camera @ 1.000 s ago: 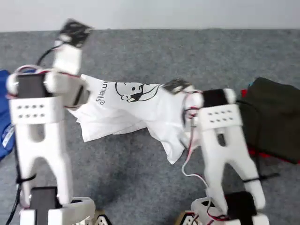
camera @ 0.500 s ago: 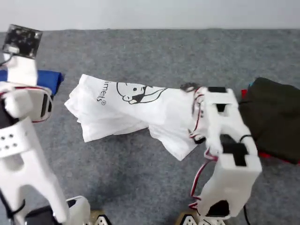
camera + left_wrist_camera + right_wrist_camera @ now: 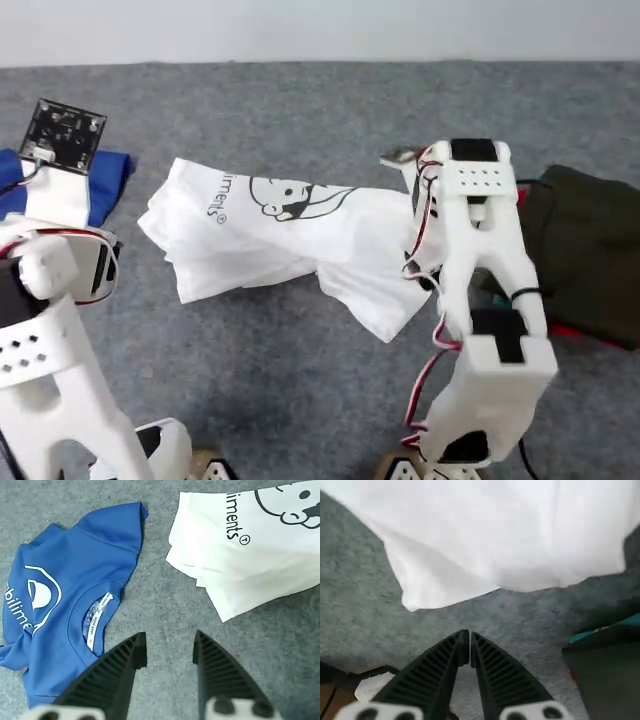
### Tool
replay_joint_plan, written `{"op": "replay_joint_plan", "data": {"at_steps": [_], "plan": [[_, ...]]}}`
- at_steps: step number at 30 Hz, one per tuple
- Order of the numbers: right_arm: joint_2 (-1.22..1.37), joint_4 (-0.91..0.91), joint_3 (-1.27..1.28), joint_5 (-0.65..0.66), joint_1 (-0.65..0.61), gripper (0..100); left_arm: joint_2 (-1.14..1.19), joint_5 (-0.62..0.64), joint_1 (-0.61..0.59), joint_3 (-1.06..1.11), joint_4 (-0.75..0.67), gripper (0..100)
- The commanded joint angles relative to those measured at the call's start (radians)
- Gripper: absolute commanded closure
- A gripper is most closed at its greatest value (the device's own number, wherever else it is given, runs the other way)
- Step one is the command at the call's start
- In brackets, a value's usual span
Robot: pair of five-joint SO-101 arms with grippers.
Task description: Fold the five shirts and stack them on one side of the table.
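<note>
The white shirt (image 3: 270, 225) lies half-folded in the middle of the worktop (image 3: 300, 110), black lettering and a line drawing facing up, with grey surface showing all round it. A blue shirt (image 3: 65, 595) lies at the left edge and dark shirts (image 3: 585, 250) at the right. The left tool (image 3: 168, 645) hangs with its jaws apart above the strip between the blue and white shirts. The right tool (image 3: 469, 640) is pressed together, holding nothing.

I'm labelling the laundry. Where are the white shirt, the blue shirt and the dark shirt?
white shirt (image 3: 280, 238), high view, plain cloth beside its print.
blue shirt (image 3: 95, 562), left wrist view, plain cloth between collar and sleeve.
dark shirt (image 3: 585, 245), high view, middle of its top side.
</note>
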Motion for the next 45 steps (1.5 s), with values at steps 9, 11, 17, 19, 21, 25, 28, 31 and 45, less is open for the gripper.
{"op": "replay_joint_plan", "data": {"at_steps": [9, 11, 17, 19, 21, 25, 28, 31, 45], "plan": [[-0.130, -0.239, 0.348, -0.048, -0.194, 98.8, -0.023, -0.003, -0.005, -0.004, 0.002, 84], [-0.085, -0.306, 0.382, -0.064, -0.216, 98.8, -0.023, -0.003, -0.005, -0.004, 0.002, 84], [0.044, -0.315, 0.397, -0.066, -0.272, 98.8, -0.023, -0.003, -0.005, -0.004, 0.002, 84], [0.031, -0.291, 0.397, -0.066, -0.288, 98.8, -0.023, -0.003, -0.005, -0.004, 0.002, 84], [-0.005, -0.260, 0.394, -0.066, -0.291, 98.8, -0.023, -0.003, -0.005, -0.004, 0.002, 84], [-0.128, -0.222, 0.397, -0.060, -0.283, 98.3, -0.023, -0.003, -0.005, -0.004, 0.002, 84], [-0.209, -0.188, 0.399, -0.057, -0.288, 92.5, -0.023, -0.003, -0.005, -0.004, 0.002, 84], [-0.234, -0.185, 0.407, -0.055, -0.283, 78.1, -0.023, -0.003, -0.005, -0.004, 0.002, 84], [-0.015, -0.430, 0.505, -0.060, -0.288, 70.6, -0.028, -0.003, -0.005, -0.002, 0.005, 84]]}}
